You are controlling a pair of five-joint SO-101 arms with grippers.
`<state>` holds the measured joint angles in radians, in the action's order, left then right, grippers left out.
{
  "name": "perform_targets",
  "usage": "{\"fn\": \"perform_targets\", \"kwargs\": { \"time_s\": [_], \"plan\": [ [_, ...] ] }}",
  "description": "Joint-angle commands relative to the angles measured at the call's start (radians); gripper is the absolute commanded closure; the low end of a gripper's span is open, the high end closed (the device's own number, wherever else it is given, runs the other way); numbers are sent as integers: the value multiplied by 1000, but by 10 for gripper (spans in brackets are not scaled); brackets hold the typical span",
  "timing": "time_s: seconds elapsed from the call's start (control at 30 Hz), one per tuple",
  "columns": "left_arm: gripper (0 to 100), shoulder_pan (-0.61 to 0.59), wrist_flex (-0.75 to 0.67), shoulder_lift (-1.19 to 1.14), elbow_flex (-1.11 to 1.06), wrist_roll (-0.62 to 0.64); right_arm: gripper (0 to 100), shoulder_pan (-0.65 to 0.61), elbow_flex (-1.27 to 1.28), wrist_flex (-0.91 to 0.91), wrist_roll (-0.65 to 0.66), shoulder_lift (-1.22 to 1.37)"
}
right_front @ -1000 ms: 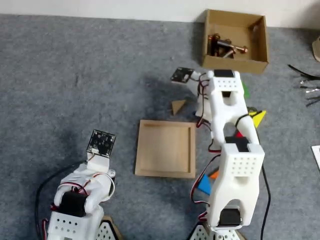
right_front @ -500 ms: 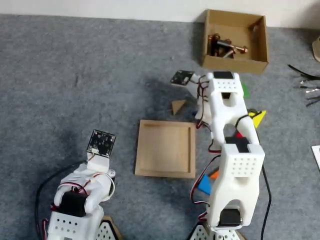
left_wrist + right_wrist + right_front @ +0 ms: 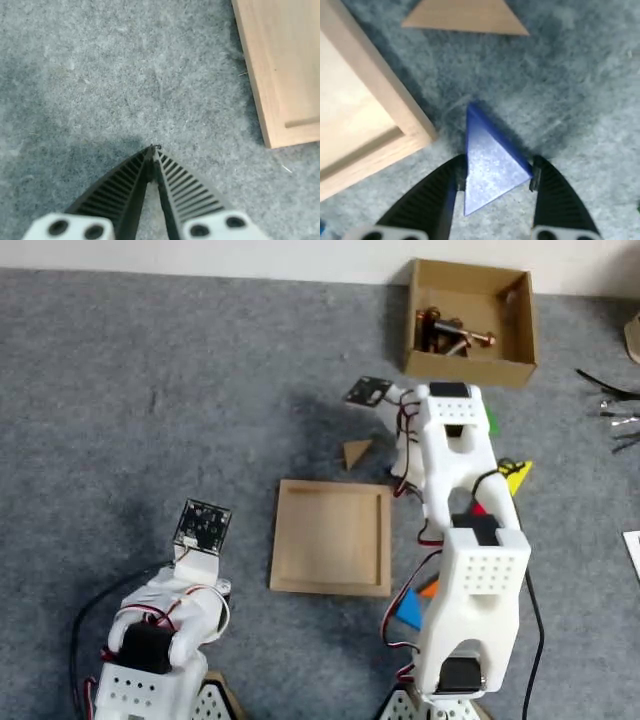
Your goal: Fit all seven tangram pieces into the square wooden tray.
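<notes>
Currently clamped in right tool [image 3: 497,172]: blue triangle [image 3: 487,160], small, flat, smooth-faced, sharp-edged, one tip pointing away from the wrist. Black ribbed fingers [image 3: 432,192] pressed on two of its sides. Held just beside a corner of the square wooden tray [image 3: 365,120], apart from it; cannot tell whether touching the desk [image 3: 150,390].

Tray of pale wood, raised rim, smooth bare floor, lying flat mid-desk between the two white arms.

Just past the blue one, wooden triangle [image 3: 465,17], unpainted, flat on the desk, near the tray's far corner.

Beside and partly under the right arm: yellow piece [image 3: 517,476], green piece [image 3: 491,422], red piece [image 3: 478,508], orange piece [image 3: 429,589], second blue piece [image 3: 408,610]. Mostly covered by the arm's white body, so shapes unclear.

Left tool [image 3: 152,152] with fingertips together, gripping nothing, low over the desk, near the tray's side wall but apart from it.

Desk cover grey, fuzzy, felt-like.

At the far edge, cardboard box [image 3: 465,368] with copper-coloured metal parts [image 3: 450,332] inside. Black cables [image 3: 610,405] off to the side of the box.
</notes>
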<state>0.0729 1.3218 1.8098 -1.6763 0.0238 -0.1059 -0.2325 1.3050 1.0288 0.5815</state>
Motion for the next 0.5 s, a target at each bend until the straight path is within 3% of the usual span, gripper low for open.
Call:
{"fn": "perform_targets", "kwargs": {
  "time_s": [0.0,0.1,0.3,0.47],
  "plan": [
    [995,15,5,4,-19,6,849,12,-7,27,-68,-35],
    [995,15,5,4,-19,6,850,28,-7,22,-155,-36],
    [995,15,5,4,-19,6,850,50,-4,21,-178,-33],
    [995,15,5,4,-19,6,850,64,-10,21,-345,-39]
  ]
}}
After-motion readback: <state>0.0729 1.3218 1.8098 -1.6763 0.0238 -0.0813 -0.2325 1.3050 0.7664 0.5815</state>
